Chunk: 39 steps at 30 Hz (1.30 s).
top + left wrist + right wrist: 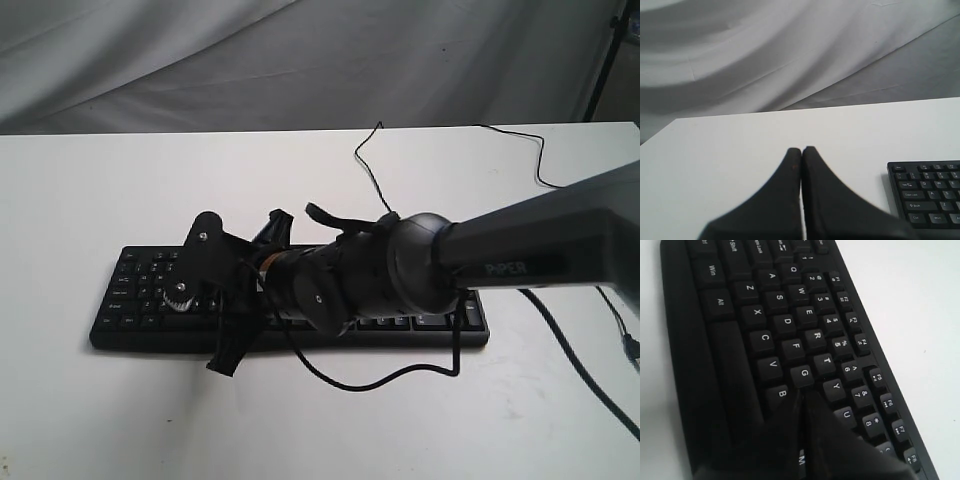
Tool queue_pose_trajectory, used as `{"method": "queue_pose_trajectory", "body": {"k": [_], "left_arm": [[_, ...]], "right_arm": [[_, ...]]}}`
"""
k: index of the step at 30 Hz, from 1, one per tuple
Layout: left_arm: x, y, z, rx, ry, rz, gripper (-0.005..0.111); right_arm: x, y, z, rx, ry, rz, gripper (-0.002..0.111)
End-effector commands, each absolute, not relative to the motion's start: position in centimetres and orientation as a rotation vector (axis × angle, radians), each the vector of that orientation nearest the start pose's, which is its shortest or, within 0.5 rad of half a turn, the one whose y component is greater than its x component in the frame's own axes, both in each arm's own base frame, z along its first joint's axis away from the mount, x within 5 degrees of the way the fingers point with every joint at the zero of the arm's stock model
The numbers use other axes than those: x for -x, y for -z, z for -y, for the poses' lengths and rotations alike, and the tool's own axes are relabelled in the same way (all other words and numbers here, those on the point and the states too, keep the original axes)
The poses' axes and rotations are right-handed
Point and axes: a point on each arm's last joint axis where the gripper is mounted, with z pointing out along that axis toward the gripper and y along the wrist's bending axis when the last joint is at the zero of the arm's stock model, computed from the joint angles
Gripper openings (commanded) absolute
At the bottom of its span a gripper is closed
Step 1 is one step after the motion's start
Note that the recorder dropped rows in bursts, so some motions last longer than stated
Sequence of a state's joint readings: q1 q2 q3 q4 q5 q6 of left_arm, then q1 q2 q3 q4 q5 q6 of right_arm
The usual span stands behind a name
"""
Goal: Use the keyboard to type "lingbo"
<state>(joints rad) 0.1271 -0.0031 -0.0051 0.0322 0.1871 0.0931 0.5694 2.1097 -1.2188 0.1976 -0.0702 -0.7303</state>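
The black keyboard (135, 300) lies flat on the white table (80, 190), and my right arm (520, 245) reaches over it from the right. In the right wrist view my right gripper (801, 393) is shut with nothing in it. Its tips sit low over the keyboard (740, 345), just past the G key (802, 374) and between the B key (779, 393) and the Y key (834, 388); the key under them is hidden. Whether the tips touch a key I cannot tell. My left gripper (801, 149) is shut and empty above bare table, off the Esc end of the keyboard (930, 192).
The keyboard's thin cable (368, 165) runs back across the table. A black arm cable (385, 378) loops onto the table in front of the keyboard, and another (570, 355) trails off at the right. Grey cloth (300, 60) hangs behind the table, with a stand leg (603, 65) at the far right.
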Motion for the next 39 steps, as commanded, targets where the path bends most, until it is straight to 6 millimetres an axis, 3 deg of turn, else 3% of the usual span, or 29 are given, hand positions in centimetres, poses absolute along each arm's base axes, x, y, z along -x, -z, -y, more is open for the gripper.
{"method": "queue_pose_trajectory", "body": {"k": [1, 10, 22, 36, 39], "left_arm": [[-5.6, -19.7, -0.7, 0.006, -0.19, -1.67, 0.001], [-5.6, -19.7, -0.7, 0.006, -0.19, -1.67, 0.001], [-5.6, -19.7, -0.7, 0.006, -0.19, -1.67, 0.001], [-5.6, -19.7, -0.7, 0.006, -0.19, -1.67, 0.001], [-5.6, -19.7, -0.7, 0.006, -0.19, -1.67, 0.001]], "right_arm": [[-36.9, -11.9, -23.5, 1.196, 0.003, -1.951, 0.0], [-36.9, -11.8, -23.5, 1.195, 0.002, -1.953, 0.0], [-36.9, -9.9, -23.4, 1.212, 0.001, -1.995, 0.0], [-36.9, -10.0, -23.4, 1.209, 0.001, -1.995, 0.0], [-37.0, -11.0, -23.4, 1.197, 0.001, -1.975, 0.0]]}}
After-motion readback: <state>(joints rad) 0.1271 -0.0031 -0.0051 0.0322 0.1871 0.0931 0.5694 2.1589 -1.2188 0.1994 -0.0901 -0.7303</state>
